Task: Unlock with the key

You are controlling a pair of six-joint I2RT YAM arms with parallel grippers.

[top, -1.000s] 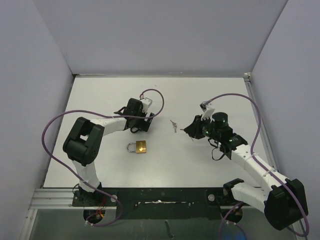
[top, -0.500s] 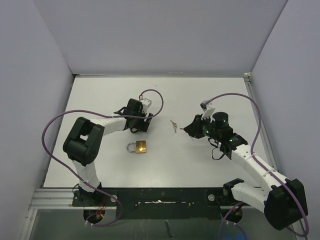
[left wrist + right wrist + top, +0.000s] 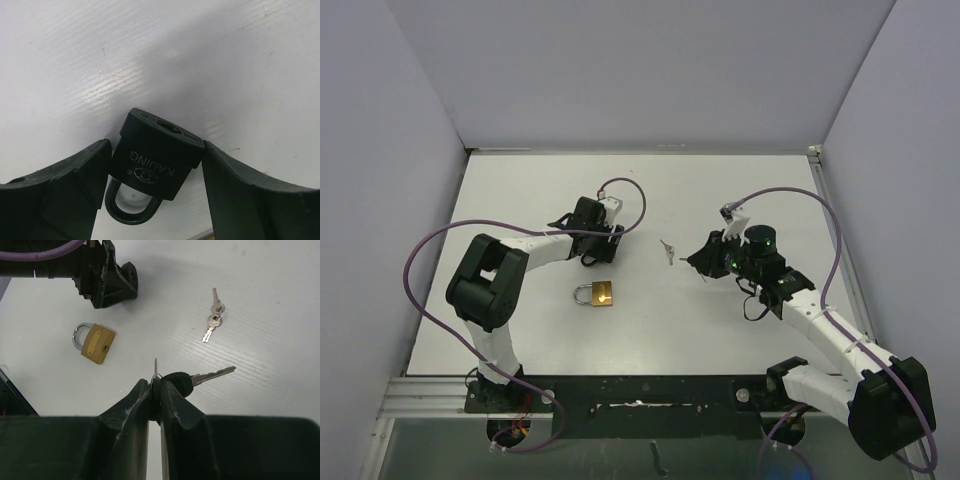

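Gripping black padlock (image 3: 156,161), left gripper (image 3: 155,150) jaws sat wide; right gripper (image 3: 159,389) pinched key (image 3: 197,378) near head. Blade pointed sideways, needed squaring to keyhole (image 3: 167,128) before gentle insertion.

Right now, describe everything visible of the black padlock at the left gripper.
The black padlock is a matte dark block, plastic-looking, embossed KAIJING with a round logo. Its keyhole face points partly toward the left wrist camera. Its dark shackle, shut, points away from the camera. The white table lies beneath it. The left gripper holds it, its fingers against both sides.
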